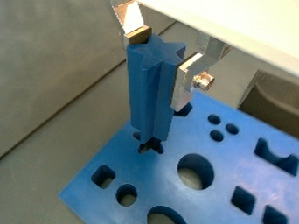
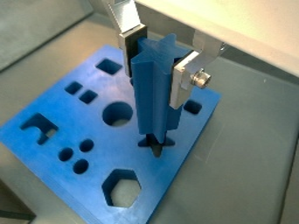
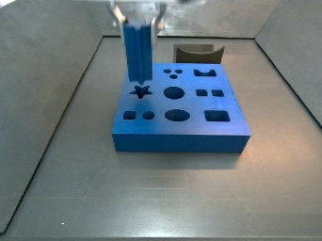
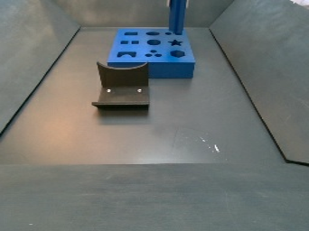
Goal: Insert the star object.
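Gripper (image 2: pixel 155 54) jaws clamped on tall ridged bright blue star peg (image 2: pixel 153 96), upright, tip at star hole (image 3: pixel 141 92) of flat blue block (image 3: pixel 189 132).

The star object (image 3: pixel 137 55) is held upright between the fingers of the tool (image 3: pixel 136 17), directly above the star-shaped hole (image 3: pixel 141 92) in the block (image 3: pixel 179 139). The block lies flat on the desk (image 3: pixel 151 198), and the fixture (image 4: pixel 122 87) stands apart from it.
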Robot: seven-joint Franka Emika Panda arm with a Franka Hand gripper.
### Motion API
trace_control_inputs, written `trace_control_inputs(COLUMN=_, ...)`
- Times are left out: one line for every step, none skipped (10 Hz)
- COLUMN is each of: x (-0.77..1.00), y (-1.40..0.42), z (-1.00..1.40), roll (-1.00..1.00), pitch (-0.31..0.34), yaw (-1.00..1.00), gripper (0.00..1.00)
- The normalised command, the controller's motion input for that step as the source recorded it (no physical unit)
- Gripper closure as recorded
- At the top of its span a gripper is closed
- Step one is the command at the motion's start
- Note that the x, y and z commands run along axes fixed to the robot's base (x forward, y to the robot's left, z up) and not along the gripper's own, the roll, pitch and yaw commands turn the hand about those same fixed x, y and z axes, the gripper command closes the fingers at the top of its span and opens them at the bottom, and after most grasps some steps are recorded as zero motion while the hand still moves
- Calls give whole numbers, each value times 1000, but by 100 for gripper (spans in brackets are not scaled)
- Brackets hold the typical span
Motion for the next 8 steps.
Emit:
trace_control_inputs(x=0, y=0, z=-689, roll=126, pitch=-7, yaw=0, gripper=100)
trace_control_inputs(x=0, y=0, z=-600, roll=89, pitch=0, yaw=-29, gripper=100)
trace_control_inputs(x=20, y=14, z=-623, roll=76, pitch=0, yaw=0, gripper=100)
trace_control_inputs(x=34, y=43, z=-574, roll=81, pitch=0, yaw=0, gripper=100)
trace_control_inputs(x=66, y=26, z=-529, roll=74, pitch=0, yaw=14, gripper=100)
trace_control_inputs(x=154, y=0, z=-657, roll=29, pitch=-1, yaw=0, gripper=100)
trace_control_inputs(x=266, y=11, z=-686, roll=40, pitch=0, yaw=-74, gripper=100)
trace_control_inputs(x=240, y=0, z=-694, roll=30, pitch=0, yaw=-217, gripper=100)
